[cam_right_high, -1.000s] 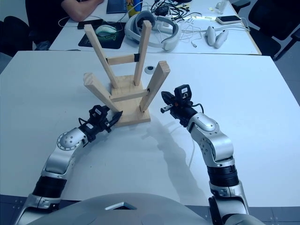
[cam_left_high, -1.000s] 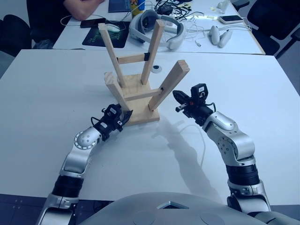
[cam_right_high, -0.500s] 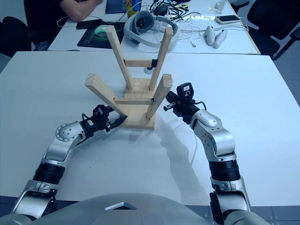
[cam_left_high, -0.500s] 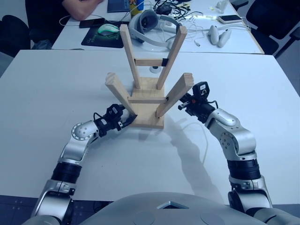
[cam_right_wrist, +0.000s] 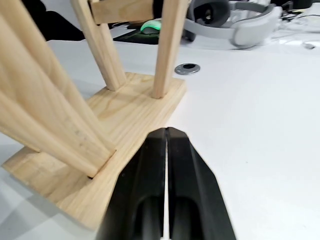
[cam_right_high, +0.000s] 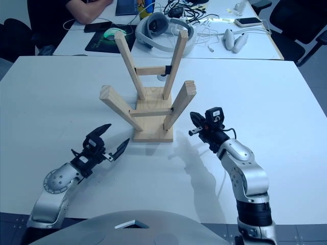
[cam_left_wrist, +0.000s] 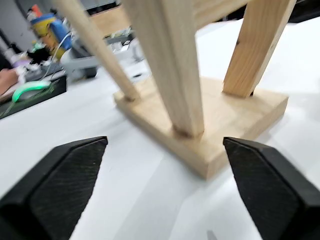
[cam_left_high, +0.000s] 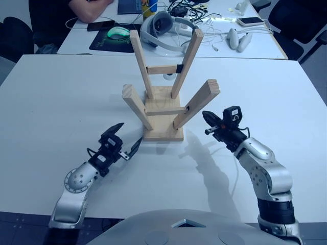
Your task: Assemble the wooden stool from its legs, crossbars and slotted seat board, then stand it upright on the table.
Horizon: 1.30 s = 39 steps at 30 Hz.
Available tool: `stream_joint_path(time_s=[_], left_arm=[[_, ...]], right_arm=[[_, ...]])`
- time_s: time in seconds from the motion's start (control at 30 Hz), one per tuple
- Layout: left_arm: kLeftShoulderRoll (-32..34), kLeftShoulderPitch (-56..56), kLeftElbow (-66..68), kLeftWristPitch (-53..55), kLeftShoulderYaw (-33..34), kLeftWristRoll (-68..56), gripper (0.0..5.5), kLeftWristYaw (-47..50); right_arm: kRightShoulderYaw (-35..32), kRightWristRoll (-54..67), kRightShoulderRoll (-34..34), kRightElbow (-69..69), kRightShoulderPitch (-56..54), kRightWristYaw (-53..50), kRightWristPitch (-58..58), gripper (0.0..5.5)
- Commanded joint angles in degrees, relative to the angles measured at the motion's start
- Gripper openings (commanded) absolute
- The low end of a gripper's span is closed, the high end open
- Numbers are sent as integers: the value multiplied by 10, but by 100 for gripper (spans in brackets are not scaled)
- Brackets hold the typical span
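As its seat board [cam_left_high: 164, 133] lies flat, the wooden stool [cam_left_high: 163, 109] stands legs [cam_left_high: 141, 61] upward.

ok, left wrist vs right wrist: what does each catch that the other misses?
Left wrist only: the left gripper, fingers wide open either side of the stool, and a bottle far behind.
Right wrist only: the right gripper, fingers shut together, pointing at the board's near edge.
Both: the seat board lying flat on the table, legs rising from it, neither gripper touching it, and the green mouse in the background.
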Motion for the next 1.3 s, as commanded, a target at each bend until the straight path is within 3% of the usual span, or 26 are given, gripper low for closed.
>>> stream_joint_path(time_s=[0.03, 0.13, 0.3, 0.57, 1.0, 1.17, 1.3], left_arm=[[-64, 30, -98, 39, 46, -7, 498, 97], [-129, 38, -186, 114, 49, 4, 538, 187], [-200, 15, -261, 240, 25, 112, 538, 316], [-224, -14, -338, 273, -14, 108, 538, 321], [-266, -22, -302, 273, -36, 116, 346, 347], [-256, -60, -286, 302, 10, 77, 283, 327], [-224, -96, -278, 338, 24, 45, 211, 283]], right_arm=[[-58, 52, 10, -117, 51, -36, 37, 0], [-96, 77, 10, -192, 32, -90, 81, 0], [-102, 68, 18, -214, 21, -157, 131, 0], [-86, 56, 15, -166, -42, -152, 119, 0], [-81, 64, -11, -112, -78, -133, 163, 0], [-46, -35, -2, -133, -58, -209, 145, 0], [-40, -116, -50, -202, 34, -183, 51, 0]])
